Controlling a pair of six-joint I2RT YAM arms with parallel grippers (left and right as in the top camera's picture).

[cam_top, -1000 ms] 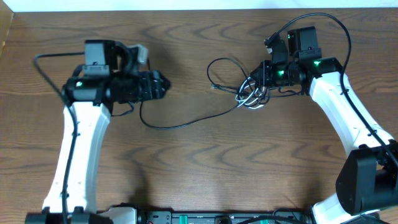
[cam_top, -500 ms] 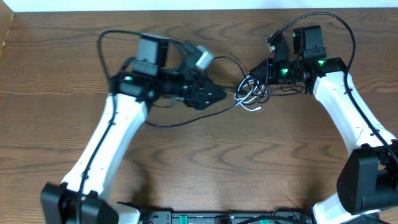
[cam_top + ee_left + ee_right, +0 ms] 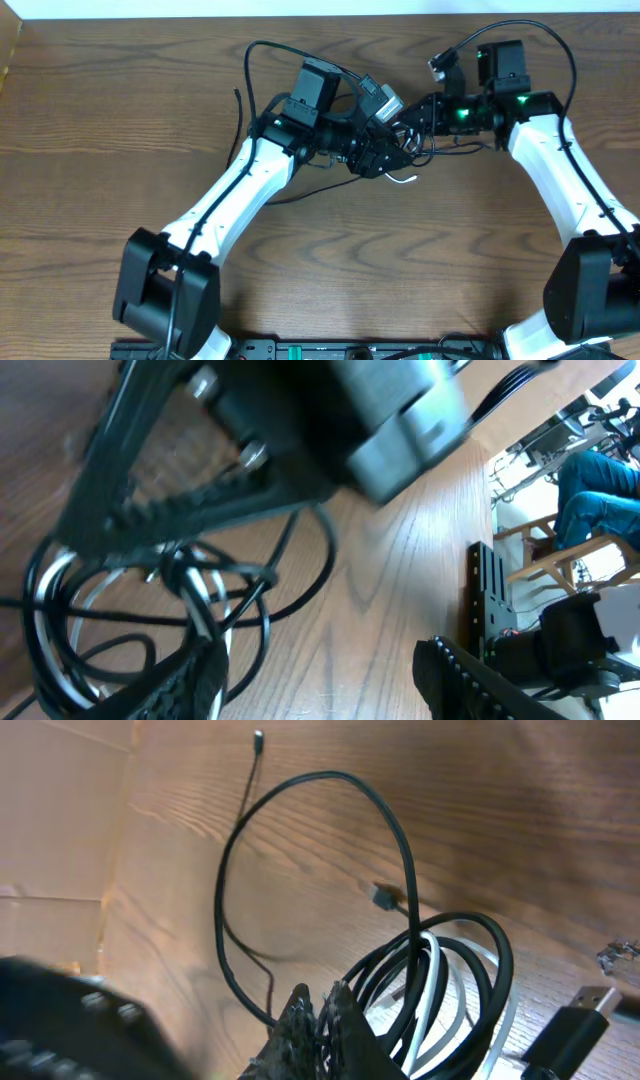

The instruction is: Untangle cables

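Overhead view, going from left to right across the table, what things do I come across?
Left arm's base → black cable's loose end → cable tangle → right arm's base.

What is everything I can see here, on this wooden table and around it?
Brown wooden table: one, under everything.
Thin black cables: at least two, looped across the table and coiled into a tangle with the white one.
Thin white cable: one, in the tangle between the two grippers.
Person's legs in blue trousers: one pair, beyond the table edge, in the left wrist view.
Robot arms: two, white with black joints, left arm and right arm, both reaching to the tangle.
Left gripper: one, black, fingers apart over the tangle.
Right gripper: one, black, fingers closed at the tangle.
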